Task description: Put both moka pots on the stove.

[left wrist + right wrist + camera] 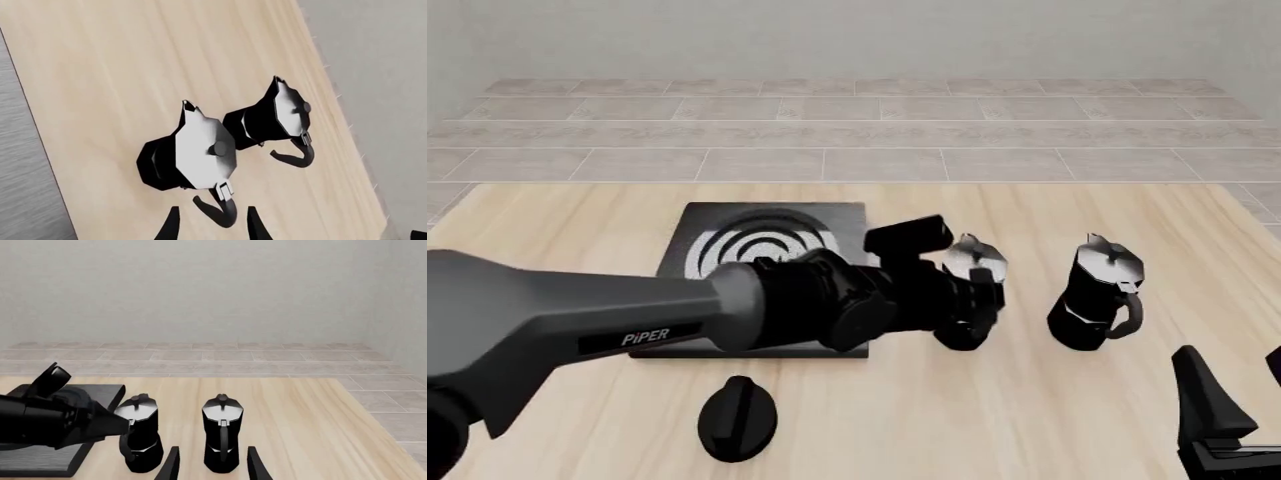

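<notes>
Both moka pots, near [968,300] and far [1098,295], stand on the desk [988,420] beside the stove [707,235]; left gripper [210,227] jaws spread, lined up on the near pot's handle for a pinch; right gripper [212,467] spread, waiting low.

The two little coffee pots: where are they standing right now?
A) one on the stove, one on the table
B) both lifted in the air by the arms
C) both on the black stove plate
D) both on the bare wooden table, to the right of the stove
D: in the front view both moka pots stand upright on the wooden table, right of the stove, whose ringed top bears no pot.
</notes>
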Robot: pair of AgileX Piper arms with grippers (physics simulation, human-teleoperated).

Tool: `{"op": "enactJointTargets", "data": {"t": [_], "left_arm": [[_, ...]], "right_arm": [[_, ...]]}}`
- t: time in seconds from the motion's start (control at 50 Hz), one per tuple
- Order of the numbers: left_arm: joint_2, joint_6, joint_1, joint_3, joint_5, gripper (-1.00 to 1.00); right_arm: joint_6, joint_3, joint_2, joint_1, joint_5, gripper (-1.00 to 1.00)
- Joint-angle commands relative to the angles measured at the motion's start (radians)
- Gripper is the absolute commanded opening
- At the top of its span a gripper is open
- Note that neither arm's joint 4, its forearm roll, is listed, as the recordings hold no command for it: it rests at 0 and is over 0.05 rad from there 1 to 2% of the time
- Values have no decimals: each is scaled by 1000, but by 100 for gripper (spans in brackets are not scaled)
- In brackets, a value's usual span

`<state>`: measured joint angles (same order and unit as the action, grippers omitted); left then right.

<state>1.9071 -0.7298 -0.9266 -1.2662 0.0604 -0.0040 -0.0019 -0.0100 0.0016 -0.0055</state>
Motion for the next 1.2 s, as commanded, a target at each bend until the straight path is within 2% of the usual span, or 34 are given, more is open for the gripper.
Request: {"op": "enactJointTargets", "data": {"t": [0.02, 0.56, 1.14, 1.16, 1.2], "left_arm": [[30, 3, -4, -13, -7, 100], [81, -20, -34, -27, -25, 100], [124, -12, -33, -54, -22, 100], [127, -9, -31, -55, -21, -100], [126, -10, -29, -56, -19, -100]], "right_arm": [[0, 0, 0, 0, 0, 100], [0, 0, 0, 0, 0, 100], [0, 0, 0, 0, 0, 100], [0, 0, 0, 0, 0, 100], [0, 0, 0, 0, 0, 100]]}}
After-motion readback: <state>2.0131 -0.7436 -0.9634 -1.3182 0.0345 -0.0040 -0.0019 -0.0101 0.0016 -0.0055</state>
